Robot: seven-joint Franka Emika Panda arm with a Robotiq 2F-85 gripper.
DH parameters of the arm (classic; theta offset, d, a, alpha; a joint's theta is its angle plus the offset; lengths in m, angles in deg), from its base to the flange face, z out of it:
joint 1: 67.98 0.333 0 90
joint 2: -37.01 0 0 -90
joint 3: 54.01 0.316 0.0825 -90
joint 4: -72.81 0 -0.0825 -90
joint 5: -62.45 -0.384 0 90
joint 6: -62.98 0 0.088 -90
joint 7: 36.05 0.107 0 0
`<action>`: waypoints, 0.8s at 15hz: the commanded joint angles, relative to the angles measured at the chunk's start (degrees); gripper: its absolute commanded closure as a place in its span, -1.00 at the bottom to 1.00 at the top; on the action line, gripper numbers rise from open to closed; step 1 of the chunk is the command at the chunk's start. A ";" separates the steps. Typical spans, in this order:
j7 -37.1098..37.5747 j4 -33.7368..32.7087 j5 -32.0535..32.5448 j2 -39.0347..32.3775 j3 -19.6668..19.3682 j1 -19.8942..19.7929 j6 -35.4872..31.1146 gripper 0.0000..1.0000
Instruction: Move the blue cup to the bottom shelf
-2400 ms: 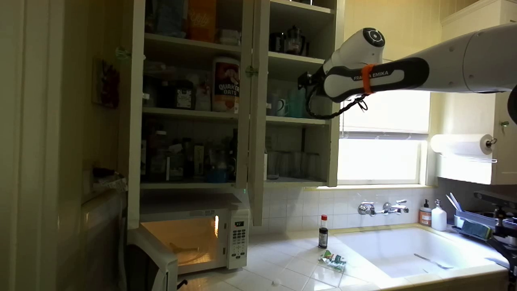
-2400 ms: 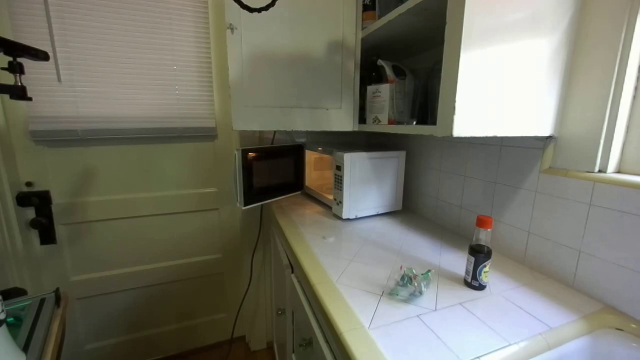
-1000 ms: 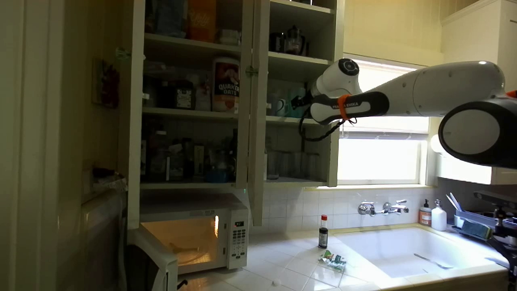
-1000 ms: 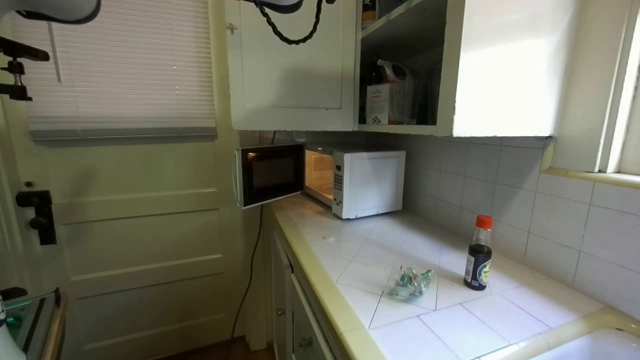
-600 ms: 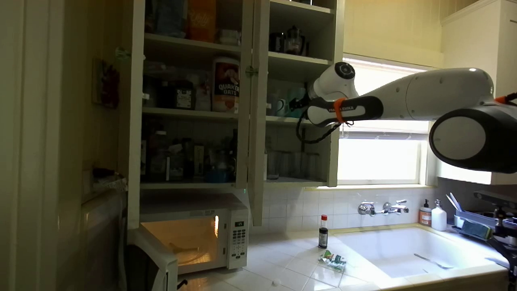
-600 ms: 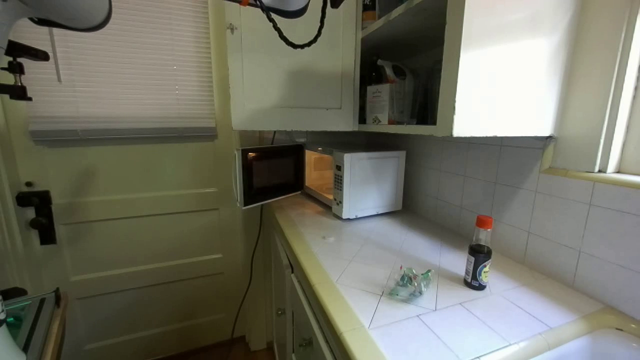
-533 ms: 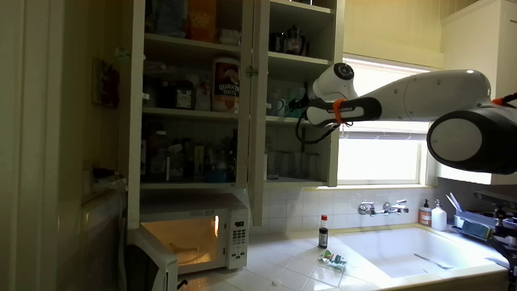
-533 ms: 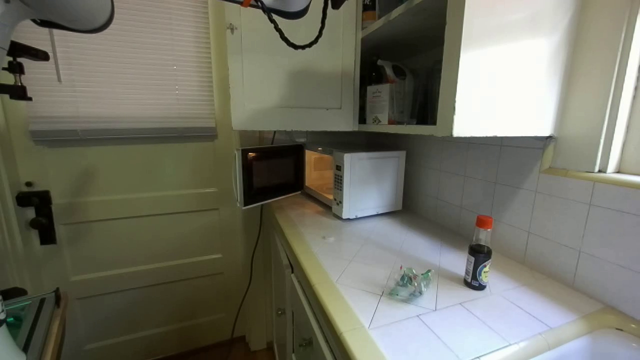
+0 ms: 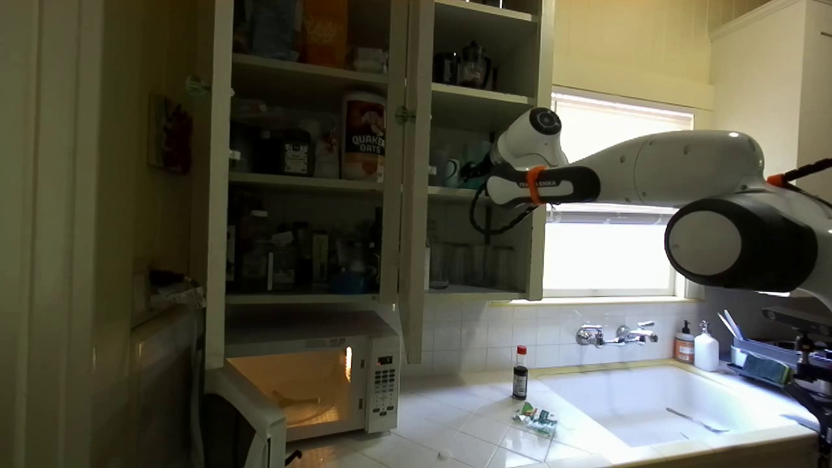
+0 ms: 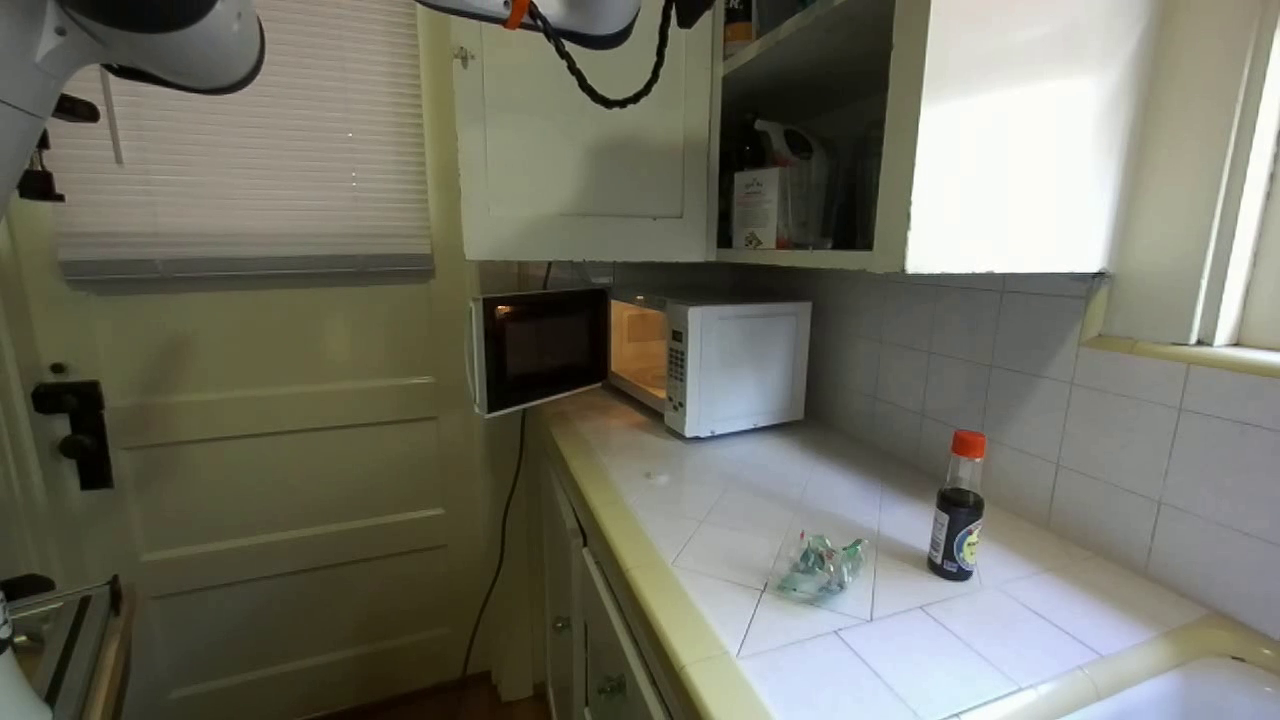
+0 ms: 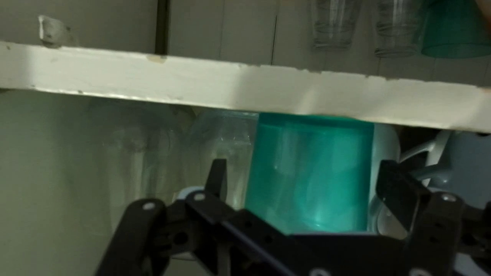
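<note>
The blue cup (image 11: 310,172) is a see-through teal tumbler on the narrow section's middle shelf (image 11: 238,86). The wrist view stands upside down, so this board shows above the cup. My gripper (image 11: 307,174) is open, with one finger on each side of the cup and gaps to its walls. In an exterior view the gripper (image 9: 469,170) covers part of the cup (image 9: 478,149). The bottom shelf (image 9: 481,296) lies one level below and holds dim clear glasses (image 9: 465,263). Glasses also show at the wrist view's top (image 11: 333,27), with a teal one (image 11: 456,30).
A grey-blue mug (image 11: 468,168) and clear glassware (image 11: 134,161) flank the cup. The open cupboard door (image 9: 416,195) stands left of the narrow section, its side post (image 9: 538,247) right. A microwave (image 9: 383,383), sauce bottle (image 9: 520,377) and plastic wrapper (image 9: 536,419) are on the counter below.
The arm has come down and to the left in an exterior view, bringing my gripper from above the cup to the cup's level. The cup shows no clear movement.
</note>
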 commanded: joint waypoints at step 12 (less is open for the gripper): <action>0.53 -10.75 -0.57 -5.86 -0.41 0.31 5.06 -0.05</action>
